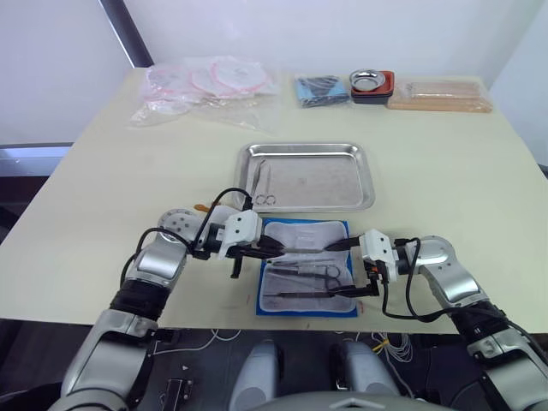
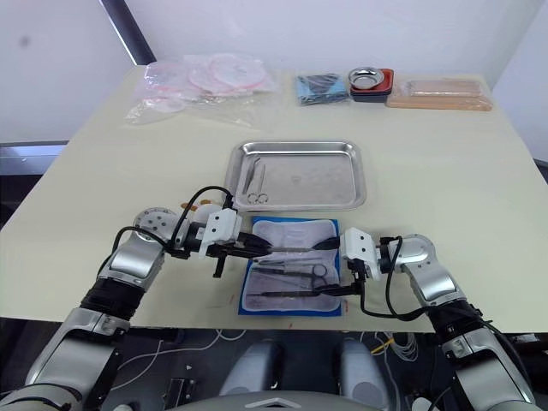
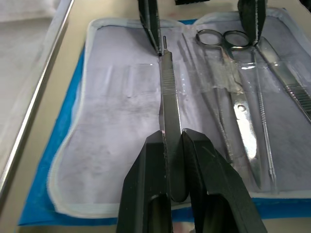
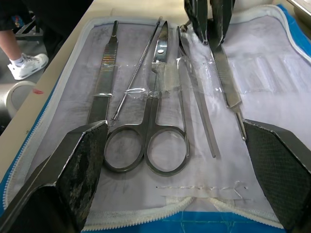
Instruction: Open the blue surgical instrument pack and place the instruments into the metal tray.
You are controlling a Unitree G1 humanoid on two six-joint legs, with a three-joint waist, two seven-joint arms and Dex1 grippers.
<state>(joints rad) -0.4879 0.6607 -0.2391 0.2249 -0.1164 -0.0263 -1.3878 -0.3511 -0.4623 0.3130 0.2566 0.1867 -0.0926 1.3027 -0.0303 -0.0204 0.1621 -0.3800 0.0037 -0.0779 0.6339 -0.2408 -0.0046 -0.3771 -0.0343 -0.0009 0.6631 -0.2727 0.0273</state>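
Note:
The blue surgical instrument pack (image 1: 306, 270) lies open at the table's front edge, white lining up. In its clear sleeves rest several instruments: ring-handled scissors (image 4: 163, 97), a flat handle (image 4: 104, 73), a thin probe (image 4: 141, 68) and tweezers (image 4: 194, 97). My left gripper (image 3: 174, 145) is shut on a flat silver instrument handle (image 3: 169, 92), which lies low over the pack's far half. My right gripper (image 4: 175, 170) stands open at the pack's right edge, its fingers spread wide across the lining. Just behind the pack, the metal tray (image 1: 342, 152) holds ring-handled instruments (image 1: 261, 184) at its left end.
Along the back of the table are clear plastic bags (image 1: 201, 86), a dark blue cloth bundle (image 1: 321, 88), a small metal bowl in a red-black dish (image 1: 371, 83) and a tan packet (image 1: 441, 94). The pack's near side lies close to the table's front edge.

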